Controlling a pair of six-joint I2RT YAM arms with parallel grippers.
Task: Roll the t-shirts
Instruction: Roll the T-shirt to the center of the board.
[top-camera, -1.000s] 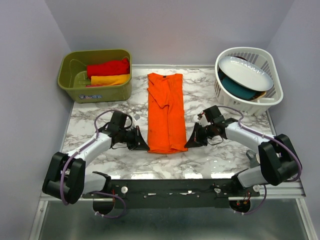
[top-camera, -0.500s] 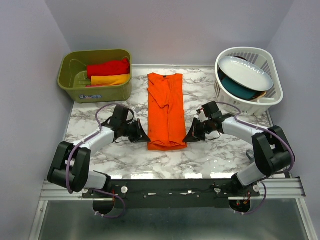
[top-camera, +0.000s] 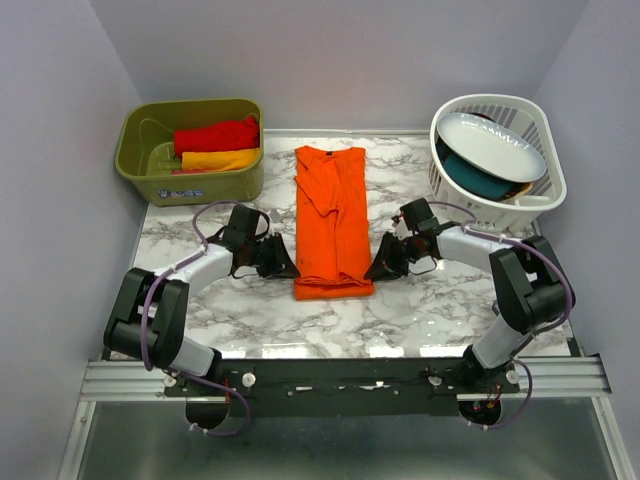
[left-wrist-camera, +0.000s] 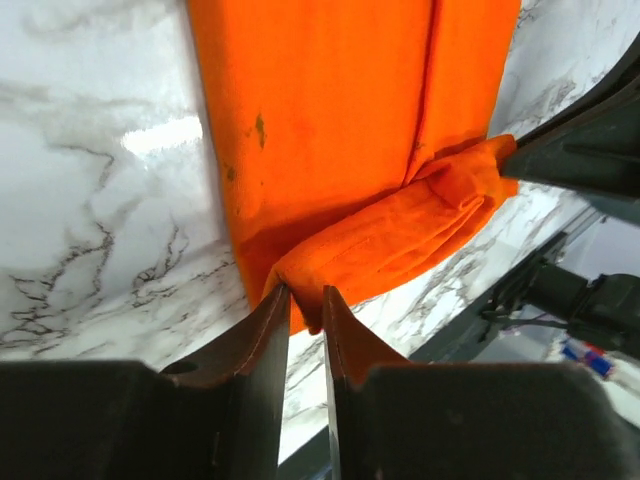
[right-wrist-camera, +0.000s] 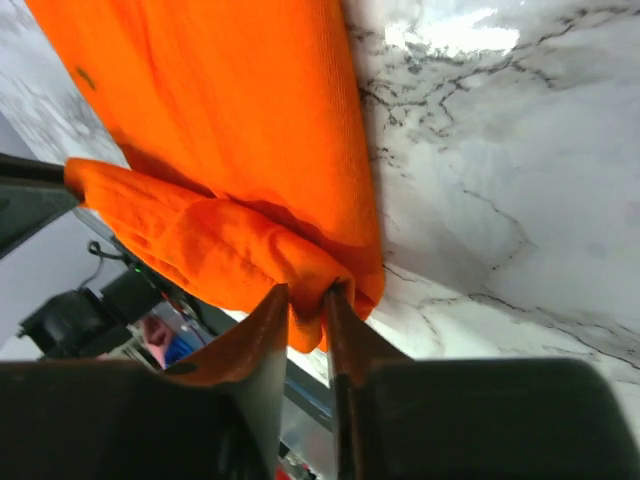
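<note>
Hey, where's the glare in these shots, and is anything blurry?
Top view: sharp, with a bright sheen on the table near the arms. Left wrist view: a glare patch left of the orange t-shirt. Right wrist view: glare at the top.

Orange t-shirt (top-camera: 333, 222) flat on the bench (top-camera: 440, 310), near end rolled; two more binned.
You've got it folded into a long narrow strip, collar at the far end, near hem turned over into one loose low roll lying crosswise. Red t-shirt (top-camera: 215, 135) and yellow-orange t-shirt (top-camera: 220, 159) sit bundled, touching, in the olive bin (top-camera: 140, 170), far left.
</note>
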